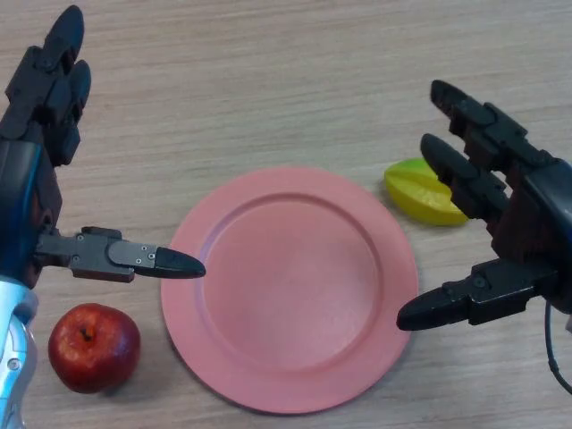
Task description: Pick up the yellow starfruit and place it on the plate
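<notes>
A yellow starfruit [418,192] lies on the wooden table just right of the pink plate [290,288]. My right hand [514,223] hovers over the starfruit's right side, fingers straight and spread above it, thumb reaching toward the plate's right rim; it holds nothing. The hand's fingers cover the fruit's right end. My left hand [40,170] stands open at the left edge, its thumb pointing at the plate's left rim. The plate holds nothing.
A red apple [94,347] sits at the lower left, below my left thumb and just off the plate's left rim. Bare wooden tabletop [268,80] stretches across the far side.
</notes>
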`<move>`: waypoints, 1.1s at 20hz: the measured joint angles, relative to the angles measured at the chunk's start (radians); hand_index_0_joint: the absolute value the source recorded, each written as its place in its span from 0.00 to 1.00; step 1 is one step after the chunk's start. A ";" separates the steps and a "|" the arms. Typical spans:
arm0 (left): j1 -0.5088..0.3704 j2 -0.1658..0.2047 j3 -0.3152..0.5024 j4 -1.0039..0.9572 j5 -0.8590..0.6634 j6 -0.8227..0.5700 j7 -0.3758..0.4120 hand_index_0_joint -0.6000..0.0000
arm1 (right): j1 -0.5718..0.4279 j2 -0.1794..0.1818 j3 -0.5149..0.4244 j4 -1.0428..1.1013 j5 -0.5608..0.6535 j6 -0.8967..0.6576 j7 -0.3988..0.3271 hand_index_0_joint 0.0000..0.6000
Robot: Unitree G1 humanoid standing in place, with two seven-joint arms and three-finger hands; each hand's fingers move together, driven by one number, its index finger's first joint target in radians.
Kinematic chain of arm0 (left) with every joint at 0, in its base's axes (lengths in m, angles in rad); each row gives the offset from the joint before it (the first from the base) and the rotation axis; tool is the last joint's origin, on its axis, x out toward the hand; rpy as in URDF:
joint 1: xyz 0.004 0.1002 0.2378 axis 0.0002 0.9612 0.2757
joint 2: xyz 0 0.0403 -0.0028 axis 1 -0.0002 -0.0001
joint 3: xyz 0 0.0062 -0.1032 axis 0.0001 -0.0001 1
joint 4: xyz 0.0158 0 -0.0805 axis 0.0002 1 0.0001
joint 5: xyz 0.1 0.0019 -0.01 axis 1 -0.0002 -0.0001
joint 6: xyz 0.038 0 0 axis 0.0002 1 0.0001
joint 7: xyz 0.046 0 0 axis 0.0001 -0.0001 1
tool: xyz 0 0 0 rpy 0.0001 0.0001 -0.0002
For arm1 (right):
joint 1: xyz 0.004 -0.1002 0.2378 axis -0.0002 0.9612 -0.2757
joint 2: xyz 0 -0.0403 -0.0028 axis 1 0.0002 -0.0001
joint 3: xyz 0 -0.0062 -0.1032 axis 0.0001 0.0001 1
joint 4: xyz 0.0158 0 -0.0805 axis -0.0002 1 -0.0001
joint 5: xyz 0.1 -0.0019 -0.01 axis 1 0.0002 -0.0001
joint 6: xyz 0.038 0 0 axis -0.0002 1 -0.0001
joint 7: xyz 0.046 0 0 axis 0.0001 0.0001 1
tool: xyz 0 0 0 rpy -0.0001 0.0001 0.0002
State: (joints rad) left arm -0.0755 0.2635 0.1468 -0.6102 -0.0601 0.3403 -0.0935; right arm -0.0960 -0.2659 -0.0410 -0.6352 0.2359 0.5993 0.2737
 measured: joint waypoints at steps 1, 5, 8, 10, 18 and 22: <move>0.003 0.000 0.000 0.001 0.000 0.000 0.000 1.00 | 0.000 0.000 0.000 0.001 -0.002 0.000 0.000 0.00; -0.006 0.001 0.000 0.031 0.004 -0.004 0.000 1.00 | -0.019 0.000 -0.005 0.038 -0.041 -0.008 0.008 0.00; -0.016 0.001 0.000 0.047 0.003 -0.027 0.003 1.00 | -0.047 0.000 -0.005 0.048 -0.032 -0.036 -0.012 0.00; -0.017 0.001 0.000 0.059 0.002 -0.057 0.003 1.00 | -0.054 -0.005 -0.005 0.086 -0.033 -0.056 -0.012 0.00; -0.017 0.002 -0.004 0.112 0.001 -0.072 0.002 1.00 | -0.210 -0.054 -0.037 0.475 -0.134 -0.419 -0.004 0.00; -0.004 0.001 -0.007 0.083 -0.002 -0.089 0.000 1.00 | -0.305 -0.067 -0.025 0.858 -0.381 -0.779 -0.045 0.00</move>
State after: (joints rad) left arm -0.0798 0.2643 0.1399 -0.5276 -0.0618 0.2513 -0.0940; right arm -0.4006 -0.3331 -0.0660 0.2225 -0.1448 -0.1802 0.2290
